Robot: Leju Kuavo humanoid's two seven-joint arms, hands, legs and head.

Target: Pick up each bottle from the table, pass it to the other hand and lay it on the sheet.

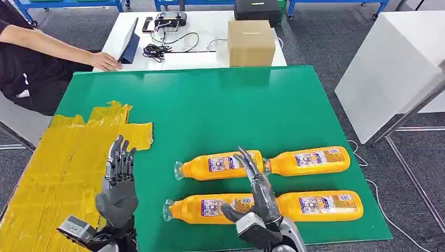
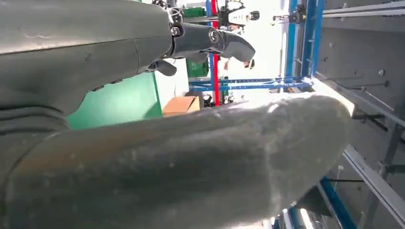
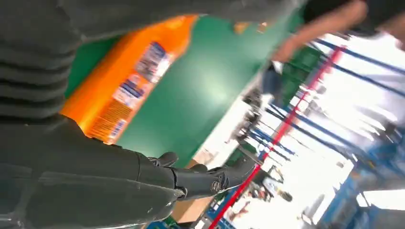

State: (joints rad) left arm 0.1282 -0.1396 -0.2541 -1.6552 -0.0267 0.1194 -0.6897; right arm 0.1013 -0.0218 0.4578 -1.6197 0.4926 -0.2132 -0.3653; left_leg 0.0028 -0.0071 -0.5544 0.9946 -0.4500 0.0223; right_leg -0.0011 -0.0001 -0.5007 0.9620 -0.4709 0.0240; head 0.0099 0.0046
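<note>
Grey carpet floor, white table behind, white cabinet right, blue metal racks beyond.

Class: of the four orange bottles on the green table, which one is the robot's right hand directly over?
The near-left bottle: the right hand overlaps its base end.

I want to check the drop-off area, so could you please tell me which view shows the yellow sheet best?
The head view: the yellow sheet lies flat across the green table's near-left corner, with the left hand open above its edge. The left wrist view shows that hand and some green table, the right wrist view an orange bottle; neither shows more than bits of the sheet.
</note>
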